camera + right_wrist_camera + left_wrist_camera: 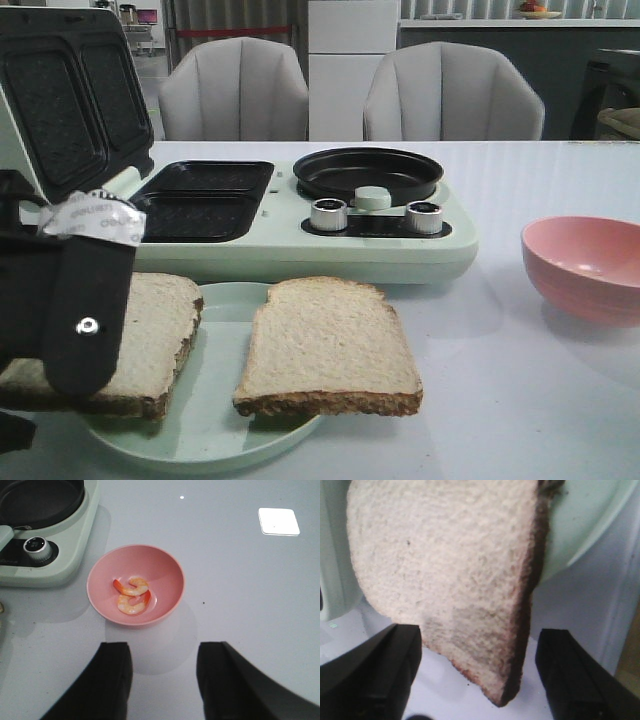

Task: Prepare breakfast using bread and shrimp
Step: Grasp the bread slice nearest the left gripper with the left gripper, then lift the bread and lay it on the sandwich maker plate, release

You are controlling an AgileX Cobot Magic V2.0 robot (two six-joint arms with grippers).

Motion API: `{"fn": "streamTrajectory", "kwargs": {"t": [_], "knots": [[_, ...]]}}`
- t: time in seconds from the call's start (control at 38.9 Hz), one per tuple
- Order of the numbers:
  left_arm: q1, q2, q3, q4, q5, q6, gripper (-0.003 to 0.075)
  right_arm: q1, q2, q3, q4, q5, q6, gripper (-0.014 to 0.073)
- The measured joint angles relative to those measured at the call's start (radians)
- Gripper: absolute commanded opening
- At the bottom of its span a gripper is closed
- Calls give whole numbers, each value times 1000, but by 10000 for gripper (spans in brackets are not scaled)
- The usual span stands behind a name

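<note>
White glossy table [520,360], grey chairs [452,95] behind, my left gripper [479,672] spread wide around a bread [445,580] slice's edge — right gripper [162,680] open, hovering near the pink bowl [172,572] — bare tabletop around it.

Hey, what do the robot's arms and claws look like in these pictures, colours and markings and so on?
The left claw has broad, flat, matte black fingers with squared ends. In the front view its finger is a long black slab with a small silver screw near the rounded tip and a crinkled strip of clear tape with faint lettering around its upper part. The right claw has matching plain black fingers. No cables show.
</note>
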Motion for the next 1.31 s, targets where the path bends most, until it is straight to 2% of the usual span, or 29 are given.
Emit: {"fn": "streamTrajectory", "kwargs": {"t": [0.13, 0.51, 0.72, 0.85, 1.1, 1.31], "knots": [[0, 24, -4, 7, 0, -6, 510, 0, 0, 0, 0, 0, 0, 432], [0, 27, -4, 10, 7, -10, 234, 0, 0, 0, 0, 0, 0, 432], [0, 27, -7, 10, 13, -10, 132, 0, 0, 0, 0, 0, 0, 432], [0, 27, -7, 10, 13, -10, 98, 0, 0, 0, 0, 0, 0, 432], [-7, 20, -9, 10, 62, -10, 99, 0, 0, 0, 0, 0, 0, 432], [-7, -69, -35, 4, 103, -10, 99, 0, 0, 0, 0, 0, 0, 432]]}}
